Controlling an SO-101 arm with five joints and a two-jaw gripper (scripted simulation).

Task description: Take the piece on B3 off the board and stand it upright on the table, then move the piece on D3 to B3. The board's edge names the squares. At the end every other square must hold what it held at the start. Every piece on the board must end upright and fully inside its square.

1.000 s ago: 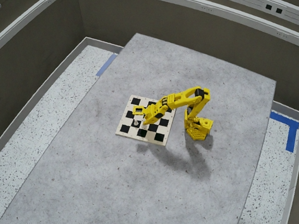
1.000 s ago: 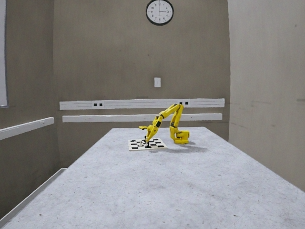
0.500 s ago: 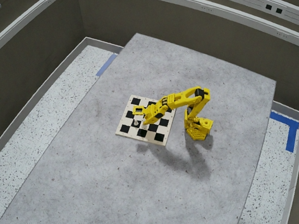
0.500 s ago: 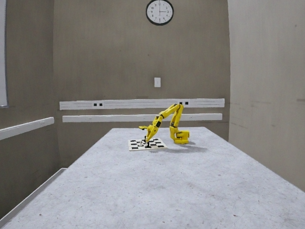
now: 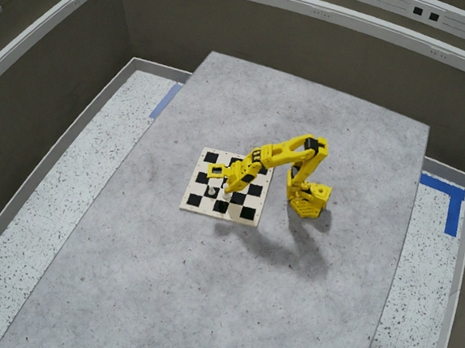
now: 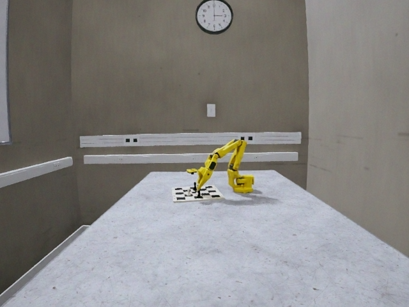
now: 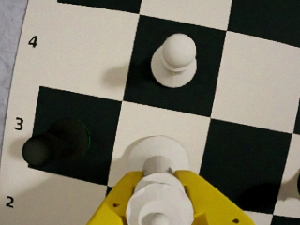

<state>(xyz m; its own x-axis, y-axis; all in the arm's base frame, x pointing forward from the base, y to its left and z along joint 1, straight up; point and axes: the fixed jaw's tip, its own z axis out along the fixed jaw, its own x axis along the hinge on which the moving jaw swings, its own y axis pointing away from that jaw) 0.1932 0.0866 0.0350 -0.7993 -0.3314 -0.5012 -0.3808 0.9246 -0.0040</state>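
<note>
The white piece with a wide round base (image 5: pixel 225 195) (image 7: pixel 159 202) stands on light square B3 of the board (image 5: pixel 234 219) (image 6: pixel 190 199) (image 7: pixel 23 84). My gripper (image 5: pixel 227 189) (image 6: pixel 198 190) (image 7: pixel 158 173) is shut on its narrow stem, below its wider top. The piece's base appears to rest inside B3. The black piece on D3 (image 6: pixel 195 185) shows upright behind my gripper; only a sliver (image 7: pixel 298 183) shows at the wrist view's right edge.
A white pawn (image 5: pixel 211 190) (image 6: pixel 188 191) (image 7: pixel 177 58) stands upright on B4, just beyond B3. A black piece (image 6: pixel 199 194) (image 7: pixel 39 149) stands on A3, close beside the gripper. The grey table (image 5: pixel 158 279) (image 6: pixel 198 247) surrounds the board.
</note>
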